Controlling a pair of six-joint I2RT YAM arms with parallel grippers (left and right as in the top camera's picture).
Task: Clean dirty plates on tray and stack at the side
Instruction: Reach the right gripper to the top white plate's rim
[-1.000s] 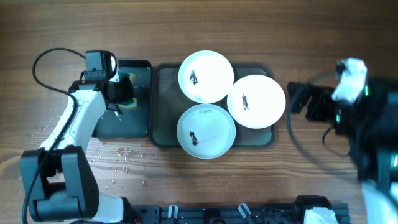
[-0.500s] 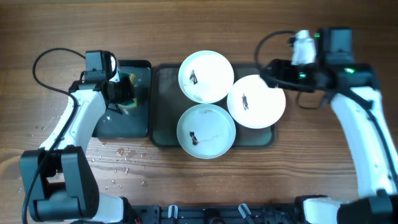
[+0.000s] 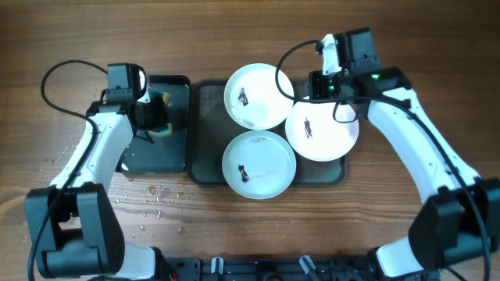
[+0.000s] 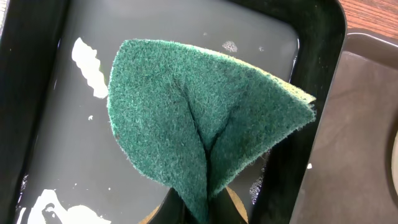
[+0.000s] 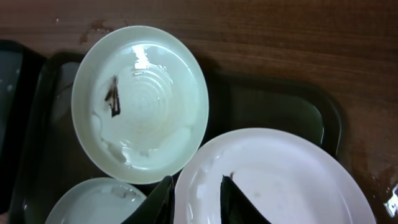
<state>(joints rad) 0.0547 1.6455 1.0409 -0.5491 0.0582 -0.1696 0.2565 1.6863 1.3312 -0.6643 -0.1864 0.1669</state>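
The move I am lining up turns on the right-end plate (image 5: 273,180). It lies at the right end of the tray (image 3: 205,129) and hangs a little past that end's rim. Its inner edge, the side facing the tray's middle, sits right under my right gripper (image 5: 196,186). In the right wrist view the jaws stand part open and straddle that edge, one finger over the plate's white face and the other outside it. I cannot tell whether either pad touches, and nothing is gripped yet. The plate is round, so no long axis matters, only that the rim runs crosswise through the gap. It carries a dark smear near its centre, as do the far plate (image 5: 140,102) at the tray's far long edge and the near plate (image 3: 258,165) at its near one. The right arm is plainly the nearer one. My left gripper (image 4: 198,210) hangs off the tray's left end, over the black tray (image 4: 320,68), pinched tight on the folded green sponge (image 4: 205,130). I judge closing on the rim comes next, with slip on the smooth edge the risk.
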